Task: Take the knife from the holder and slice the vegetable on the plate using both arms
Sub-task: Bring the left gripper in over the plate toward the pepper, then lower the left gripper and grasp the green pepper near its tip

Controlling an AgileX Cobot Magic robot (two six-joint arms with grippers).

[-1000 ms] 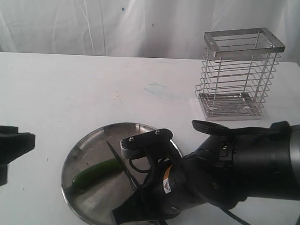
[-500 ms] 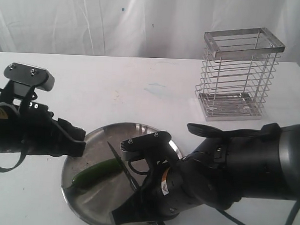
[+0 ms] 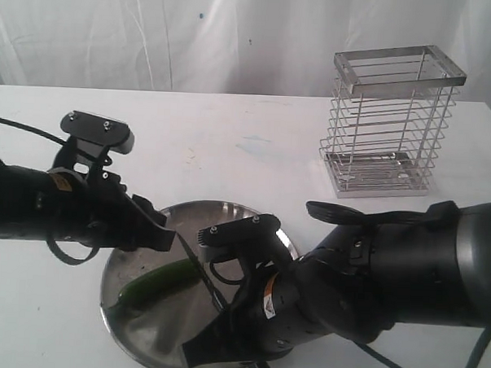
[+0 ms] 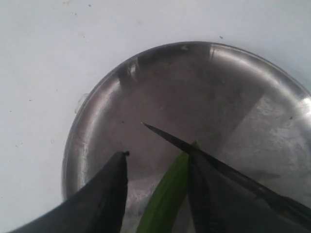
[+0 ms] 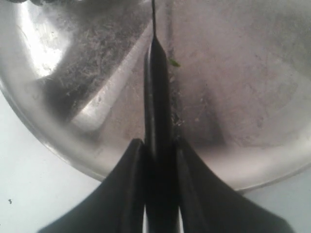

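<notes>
Exterior view: I have the knife (image 3: 199,267) out of the holder (image 3: 391,121), clamped by its handle in my right gripper (image 3: 237,340), blade resting across the vegetable (image 3: 158,283) on the plate (image 3: 140,350). My left gripper (image 4: 155,194) hangs over the plate with fingers apart, the vegetable still below them. I judge that next it must move on and down to reach the vegetable for slicing

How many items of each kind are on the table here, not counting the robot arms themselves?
Knife: 1
Green vegetable: 1
Steel plate: 1
Wire holder: 1
Total: 4
</notes>
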